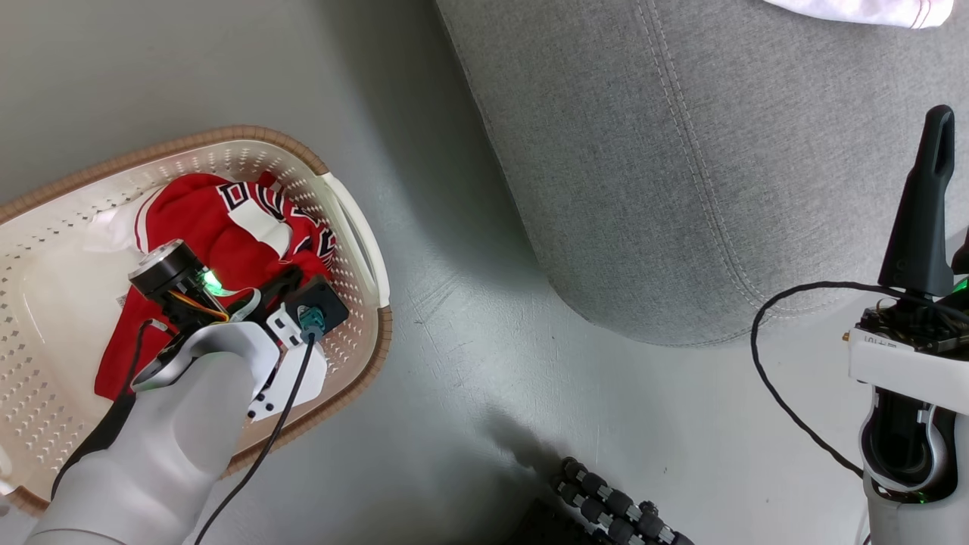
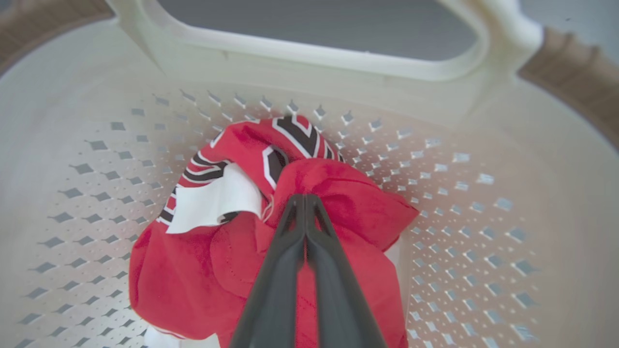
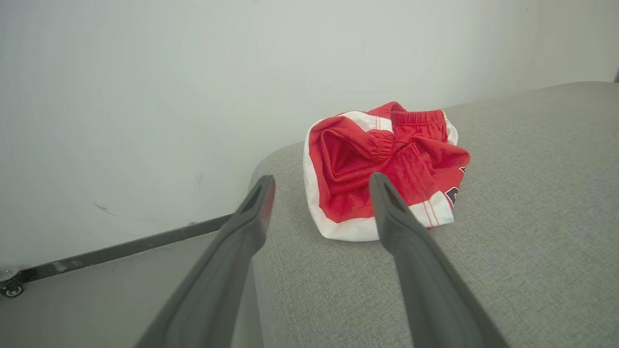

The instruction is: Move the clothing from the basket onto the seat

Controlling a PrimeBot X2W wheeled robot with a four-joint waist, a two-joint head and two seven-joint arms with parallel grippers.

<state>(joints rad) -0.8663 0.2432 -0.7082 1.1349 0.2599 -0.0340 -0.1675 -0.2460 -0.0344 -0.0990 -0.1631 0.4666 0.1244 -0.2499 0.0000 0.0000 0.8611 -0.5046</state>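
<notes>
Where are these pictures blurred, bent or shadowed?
Head view: soft shadow on the grey floor beside the light-grey fabric sofa. Left wrist view: the left hand, shut on the red fabric jersey, blurs near the lens; the cream perforated plastic basket bows outward. Right wrist view: red-and-white fabric garment sharp.

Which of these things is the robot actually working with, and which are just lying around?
Part of the job:
- red jersey, pinched by the shut left gripper
- basket holding it
- grey sofa
- red shorts, already on the sofa
- right gripper, open

Just there:
- black cable over the floor
- dark strip along the wall's foot
</notes>
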